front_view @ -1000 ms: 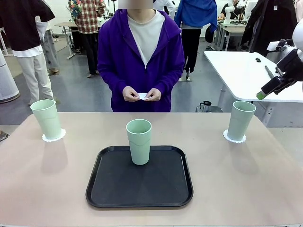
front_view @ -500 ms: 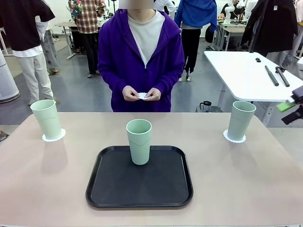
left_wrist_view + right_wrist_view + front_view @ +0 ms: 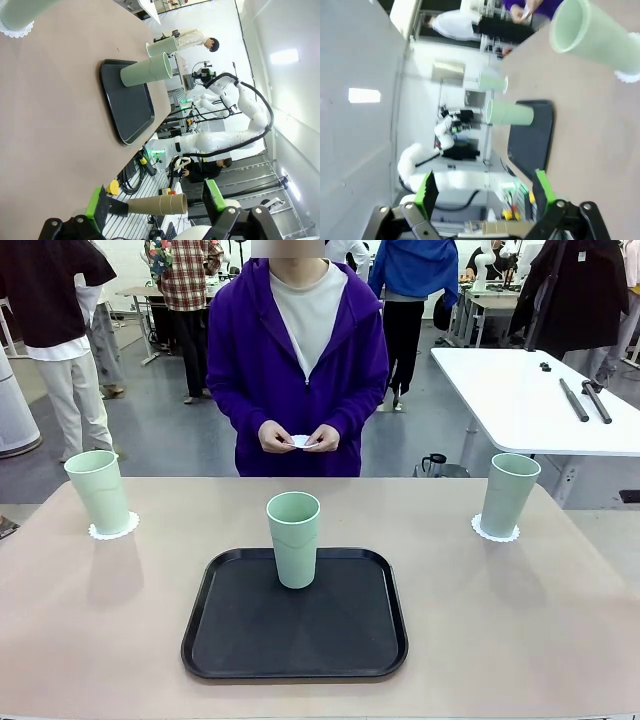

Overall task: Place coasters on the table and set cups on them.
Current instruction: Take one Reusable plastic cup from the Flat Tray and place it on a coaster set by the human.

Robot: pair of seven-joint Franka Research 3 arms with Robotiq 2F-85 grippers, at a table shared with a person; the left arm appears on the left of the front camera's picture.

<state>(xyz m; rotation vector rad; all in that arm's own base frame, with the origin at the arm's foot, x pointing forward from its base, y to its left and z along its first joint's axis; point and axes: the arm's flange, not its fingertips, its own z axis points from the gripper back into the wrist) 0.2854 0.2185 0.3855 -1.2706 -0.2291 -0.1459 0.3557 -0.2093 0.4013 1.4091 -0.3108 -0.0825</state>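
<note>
Three pale green cups stand upright on the tan surface [image 3: 540,630]. The left cup [image 3: 99,490] rests on a lacy white coaster [image 3: 113,529] near the far left corner. The right cup [image 3: 509,494] rests on a second coaster [image 3: 495,533] near the far right corner. Each scalloped rim peeks out around its cup's base. The middle cup [image 3: 294,538] stands directly on the black tray [image 3: 300,640], close to its far edge. The tray lies in the middle of the surface, well apart from both outer cups.

At the far side a person in a purple hoodie faces the surface. In front of the waist, one hand [image 3: 276,437] and the other hand [image 3: 324,439] meet and hold a small white paper piece [image 3: 301,442]. It is too small to make out its edge.

In the left wrist view the left end effector [image 3: 155,200] hangs near the surface's edge, its two green-padded fingers spread wide with nothing between them. The right wrist view is blurred. There the right end effector [image 3: 485,189] also has its fingers spread wide and empty, with the right cup near the top of the picture.
</note>
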